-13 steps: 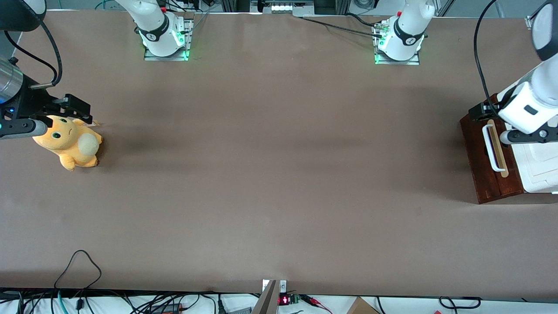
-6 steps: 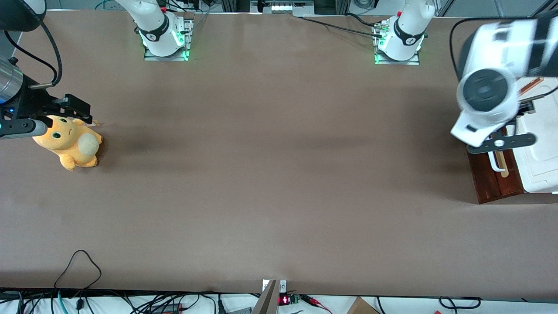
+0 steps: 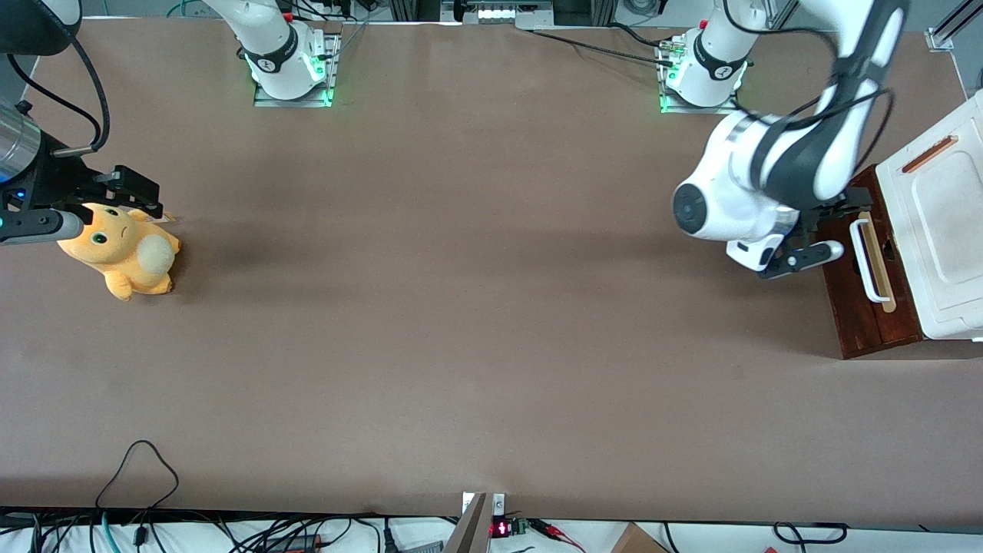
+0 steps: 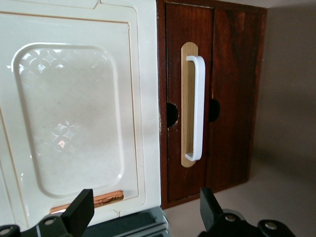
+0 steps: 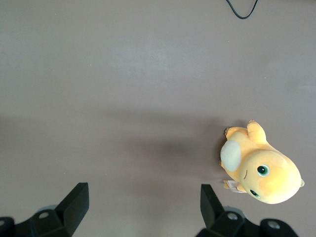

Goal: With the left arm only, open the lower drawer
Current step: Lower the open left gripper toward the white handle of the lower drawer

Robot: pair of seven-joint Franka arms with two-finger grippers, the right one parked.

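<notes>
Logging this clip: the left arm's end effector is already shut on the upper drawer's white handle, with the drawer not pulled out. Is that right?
Not quite. The end effector is open and holds nothing; it hangs apart from the white handle, as the left wrist view shows. In the front view it sits beside the lower drawer. The rest stands: the drawer is not pulled out.

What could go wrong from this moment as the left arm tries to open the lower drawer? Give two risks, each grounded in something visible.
1. The gripper is open and holds nothing; it hangs in front of the cabinet, apart from the white handle. It could bump into the cabinet front instead.

2. The handle sits on the upper drawer front, on a pale wood strip. A finger might fail to hook it and slip off when pulling.
</notes>
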